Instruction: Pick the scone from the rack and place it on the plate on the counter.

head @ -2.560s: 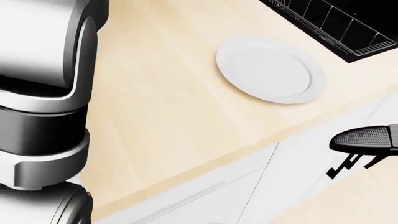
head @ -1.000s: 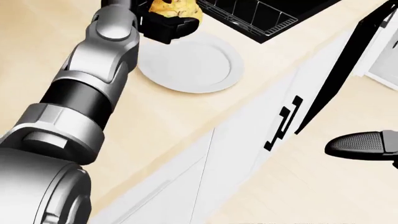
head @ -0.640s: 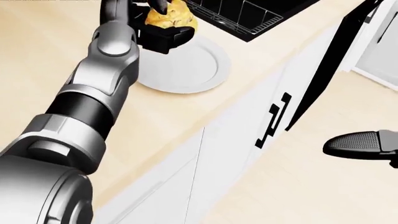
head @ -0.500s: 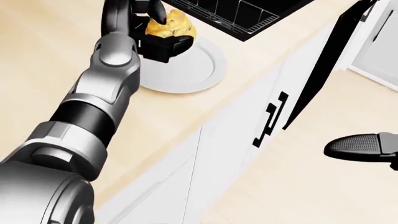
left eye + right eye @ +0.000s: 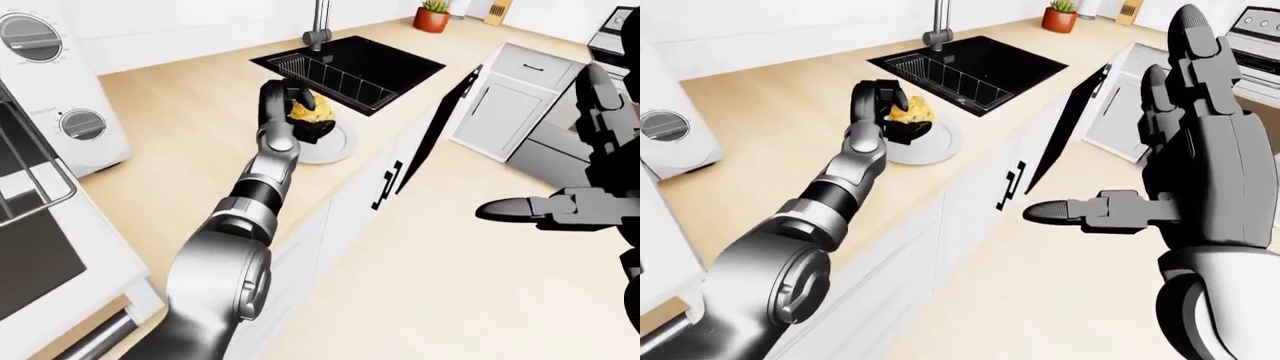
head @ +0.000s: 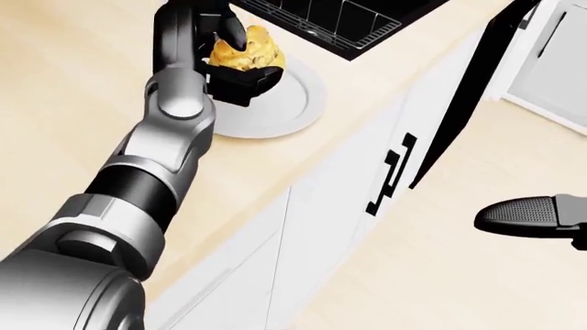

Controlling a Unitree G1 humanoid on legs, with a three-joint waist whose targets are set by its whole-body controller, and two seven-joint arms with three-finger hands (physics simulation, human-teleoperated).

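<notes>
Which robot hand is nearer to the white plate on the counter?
Left. The left robot hand holds the scone just over the plate; the right robot hand hangs open beyond the counter edge, over the floor.

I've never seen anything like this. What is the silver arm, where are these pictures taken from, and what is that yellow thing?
It is a simulated humanoid robot; all three pictures come from cameras on its head, looking over its own arms. Its left hand grips a yellow scone above a white plate on the wooden counter. Beyond the plate is a black sink holding a wire rack. The right hand is open, empty, out over the floor.
</notes>
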